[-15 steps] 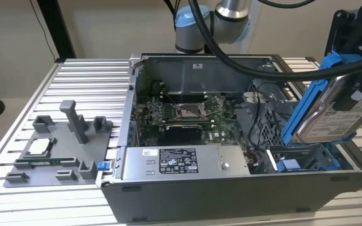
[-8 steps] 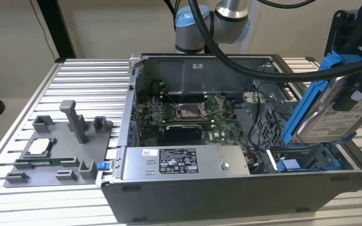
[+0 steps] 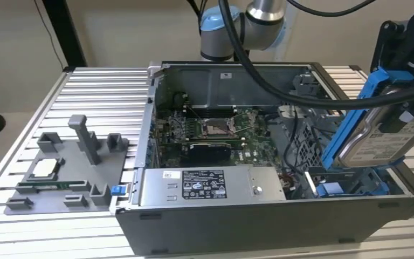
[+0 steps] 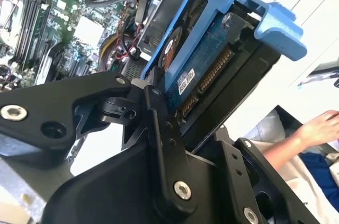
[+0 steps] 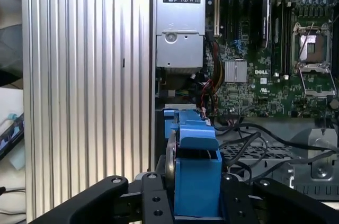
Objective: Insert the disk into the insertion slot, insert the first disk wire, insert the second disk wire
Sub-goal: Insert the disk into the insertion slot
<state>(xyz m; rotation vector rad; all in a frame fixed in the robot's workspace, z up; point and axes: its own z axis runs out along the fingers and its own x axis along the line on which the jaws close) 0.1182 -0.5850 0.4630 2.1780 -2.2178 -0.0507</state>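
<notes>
Disk [image 3: 383, 137] in blue frame clamped by hand [image 5: 196, 197], held upright above slot [image 3: 365, 179], lower edge aimed into it, not yet seated. Connector end [image 4: 212, 75] turned toward hand, likely so wires can reach. Slot placed at 4 o'clock of open computer case [image 3: 264, 218], exterior view. Case set on ribbed table [image 3: 99, 86].

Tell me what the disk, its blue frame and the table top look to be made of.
The disk: looks like bare metal, silvery with a soft sheen.
The blue frame: probably moulded plastic, going by its bright, even colour, rounded edges and slight gloss.
The table top: probably aluminium, going by its pale satin finish and long ribbed profiles that catch the light.
</notes>
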